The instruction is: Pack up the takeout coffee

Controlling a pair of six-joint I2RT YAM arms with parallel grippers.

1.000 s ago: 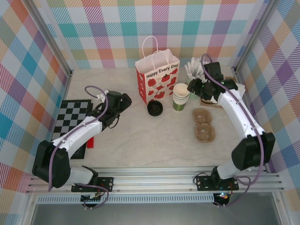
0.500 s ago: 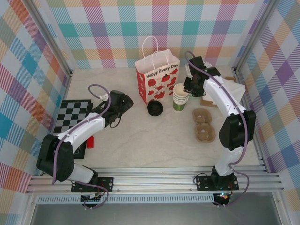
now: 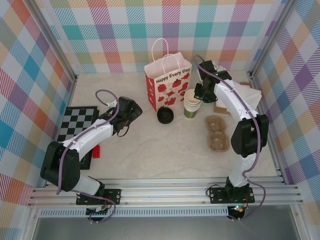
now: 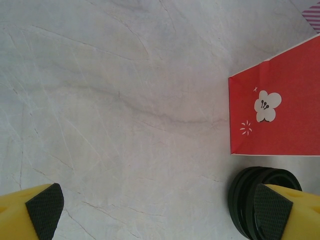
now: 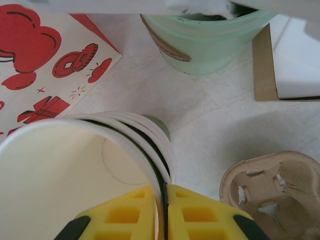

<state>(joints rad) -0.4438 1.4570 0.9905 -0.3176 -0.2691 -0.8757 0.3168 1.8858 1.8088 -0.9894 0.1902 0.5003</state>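
Here, "Happy Every Day" bag [image 3: 168, 86]; right claw [image 5: 164, 194] tight on stacked cups [image 5: 75, 160]; left claw [image 4: 159, 204] agape, empty.

The top view looks down from behind the arms over the whole surface [image 3: 150, 150]. The left wrist view faces down, close, with the paper bag [image 4: 275, 115] ahead-right of the left claw [image 4: 159, 206]. The right wrist view, hard against the cup stack [image 5: 75, 165], shares that bag, ahead-left of the right claw [image 5: 164, 210].

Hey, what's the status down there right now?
Left gripper open beside black lid. Right gripper shut on rim of top cup. Paper bag upright beside stack.
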